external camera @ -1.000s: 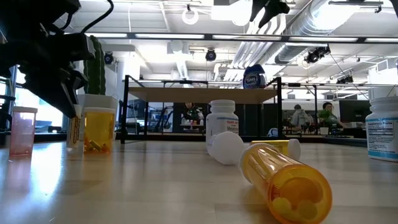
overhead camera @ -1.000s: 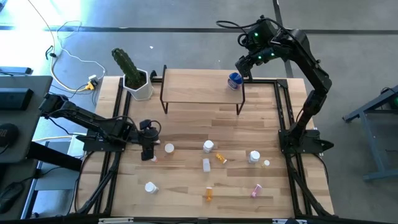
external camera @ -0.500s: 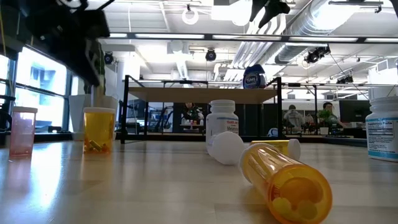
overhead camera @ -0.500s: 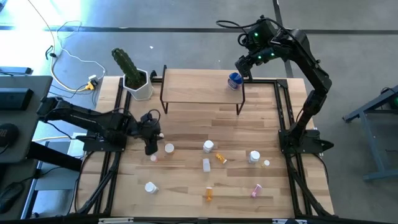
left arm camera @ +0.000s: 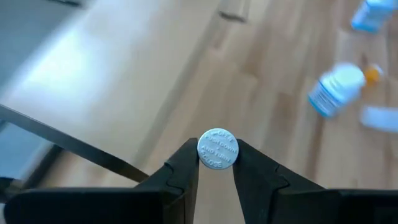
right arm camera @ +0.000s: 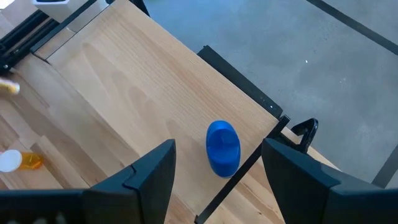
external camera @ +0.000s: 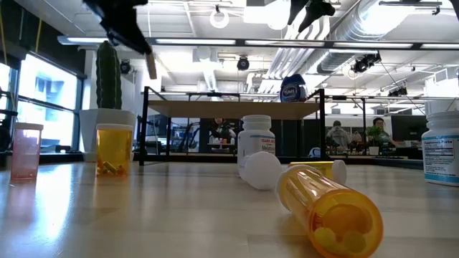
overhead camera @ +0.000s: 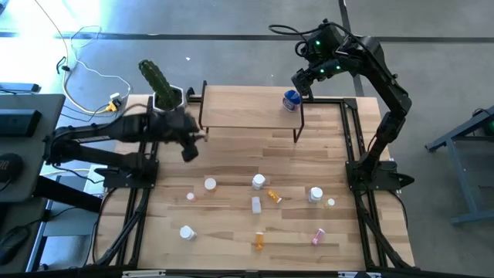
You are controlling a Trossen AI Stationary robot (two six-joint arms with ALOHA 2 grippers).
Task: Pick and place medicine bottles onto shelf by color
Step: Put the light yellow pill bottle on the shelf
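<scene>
Lifted off the bench since a second ago, the left end effector (overhead camera: 187, 149) now hangs at the shelf's (overhead camera: 239, 108) eight o'clock corner, clamped on a white-capped bottle (left arm camera: 217, 149). Carry it high over the rim, well apart from the blue bottle (overhead camera: 291, 100). At one o'clock, the right end effector (overhead camera: 301, 83) hovers open above that bottle.

Two black jointed arms w/ green LEDs, cables

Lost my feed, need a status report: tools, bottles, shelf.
Left tool shut on a white-capped bottle, lifted beside shelf. Right tool open above blue bottle on shelf. Nothing in the way.
</scene>
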